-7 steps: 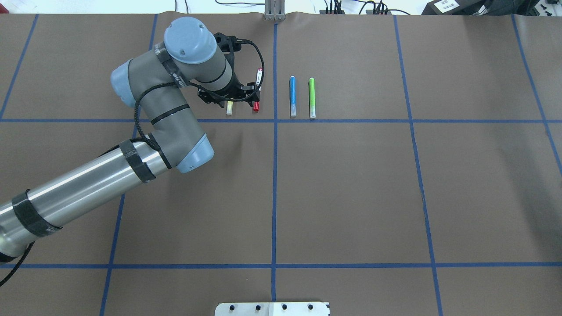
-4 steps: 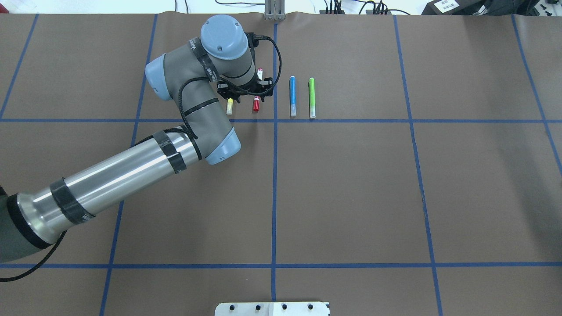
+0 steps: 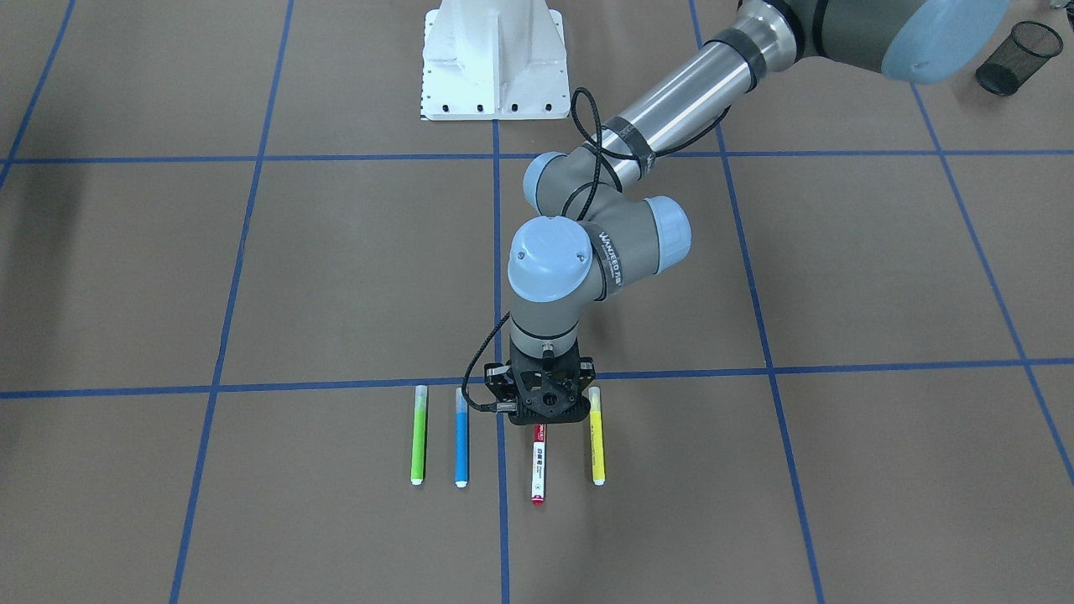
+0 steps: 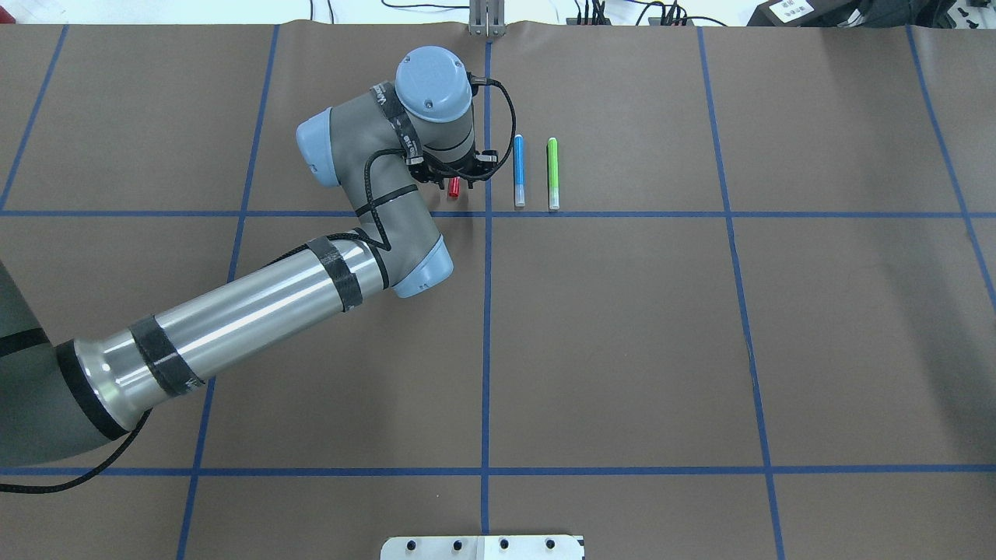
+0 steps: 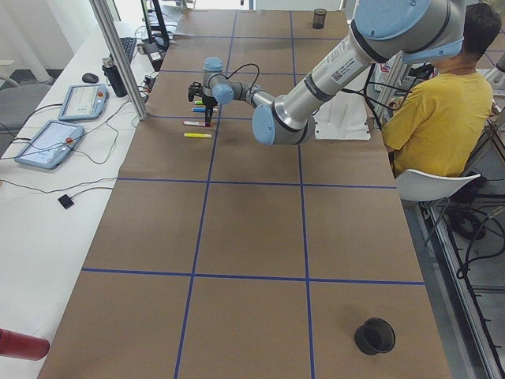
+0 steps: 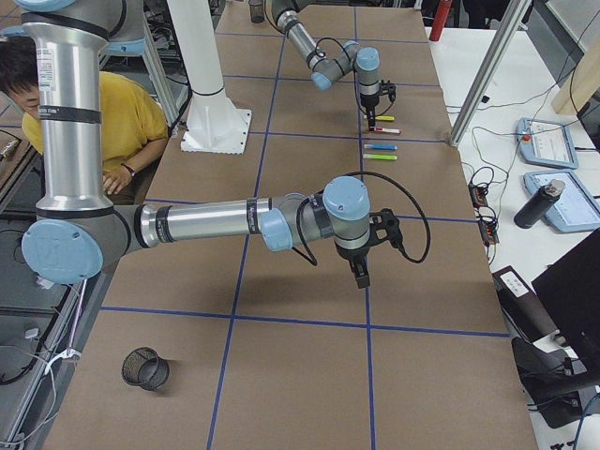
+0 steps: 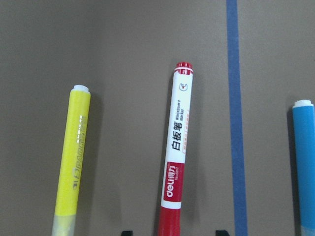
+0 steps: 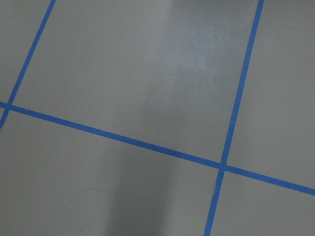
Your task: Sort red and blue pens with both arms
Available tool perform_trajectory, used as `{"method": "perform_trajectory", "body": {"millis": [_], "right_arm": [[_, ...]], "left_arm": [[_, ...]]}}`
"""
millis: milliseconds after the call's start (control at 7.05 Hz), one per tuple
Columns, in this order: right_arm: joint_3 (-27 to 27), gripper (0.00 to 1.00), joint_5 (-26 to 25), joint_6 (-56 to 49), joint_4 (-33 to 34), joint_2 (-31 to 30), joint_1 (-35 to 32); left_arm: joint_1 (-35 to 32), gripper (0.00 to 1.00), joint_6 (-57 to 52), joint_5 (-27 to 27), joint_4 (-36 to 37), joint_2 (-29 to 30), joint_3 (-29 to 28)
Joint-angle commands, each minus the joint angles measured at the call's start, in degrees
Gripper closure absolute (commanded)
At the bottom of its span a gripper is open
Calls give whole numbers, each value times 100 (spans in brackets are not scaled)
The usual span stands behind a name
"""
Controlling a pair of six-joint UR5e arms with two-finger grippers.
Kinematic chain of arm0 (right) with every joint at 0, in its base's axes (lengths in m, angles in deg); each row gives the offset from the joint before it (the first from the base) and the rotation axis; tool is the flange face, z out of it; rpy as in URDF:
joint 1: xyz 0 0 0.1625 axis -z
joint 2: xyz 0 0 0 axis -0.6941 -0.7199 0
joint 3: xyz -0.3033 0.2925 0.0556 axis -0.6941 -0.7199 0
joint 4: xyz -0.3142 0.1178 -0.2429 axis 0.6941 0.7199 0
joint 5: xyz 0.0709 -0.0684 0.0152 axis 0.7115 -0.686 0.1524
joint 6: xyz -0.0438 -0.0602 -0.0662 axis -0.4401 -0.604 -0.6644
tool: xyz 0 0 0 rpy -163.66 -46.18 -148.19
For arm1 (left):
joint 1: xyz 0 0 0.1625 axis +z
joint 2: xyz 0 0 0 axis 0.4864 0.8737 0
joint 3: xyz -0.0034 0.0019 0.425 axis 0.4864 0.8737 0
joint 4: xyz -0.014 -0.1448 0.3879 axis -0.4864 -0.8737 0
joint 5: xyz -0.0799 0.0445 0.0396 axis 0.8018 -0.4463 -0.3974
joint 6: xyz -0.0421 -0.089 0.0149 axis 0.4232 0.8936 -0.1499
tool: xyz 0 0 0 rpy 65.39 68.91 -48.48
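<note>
Four pens lie side by side on the brown table. The red pen [image 3: 539, 466] is a white-barrelled marker [image 7: 176, 152] with red ends; only its red cap [image 4: 454, 187] shows in the overhead view. The blue pen [image 3: 461, 440] [image 4: 519, 167] lies beside it. My left gripper [image 3: 541, 411] [image 7: 173, 232] hangs straight above the red marker's cap end, open, with one dark fingertip [image 7: 127, 232] on each side of it. The far side view shows my right gripper [image 6: 361, 272] above bare table, far from the pens; whether it is open or shut I cannot tell.
A green pen [image 3: 419, 436] lies beyond the blue one and a yellow pen [image 3: 596, 440] on the marker's other side. A black mesh cup [image 3: 1022, 57] stands near the table's end, and the white pedestal [image 3: 491, 59] at the robot's side. A person in yellow [image 5: 438, 110] sits nearby.
My left arm has swung right, bringing the gripper from over the yellow pen to directly over the red marker. In the overhead view the arm now hides the yellow pen.
</note>
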State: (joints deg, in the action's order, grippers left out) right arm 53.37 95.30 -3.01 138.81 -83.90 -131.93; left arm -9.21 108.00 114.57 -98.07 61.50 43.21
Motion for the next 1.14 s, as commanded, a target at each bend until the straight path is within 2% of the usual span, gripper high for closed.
{"method": "perform_trajectory", "body": {"millis": [0,284,568,993], "right_arm": [[0,0,0,-7,0,1,0],[0,0,0,2,0,10,0],[-9,0,0,2,0,10,0],[-26,0,0,2,0,18,0]], "left_arm": [[8,51,-211,-85,-156,-6,-112],[8,54,-222,-85,-156,-6,-112],[8,63,-222,-85,-174,-33,-95],[8,67,-231,-85,-174,-41,-77]]}}
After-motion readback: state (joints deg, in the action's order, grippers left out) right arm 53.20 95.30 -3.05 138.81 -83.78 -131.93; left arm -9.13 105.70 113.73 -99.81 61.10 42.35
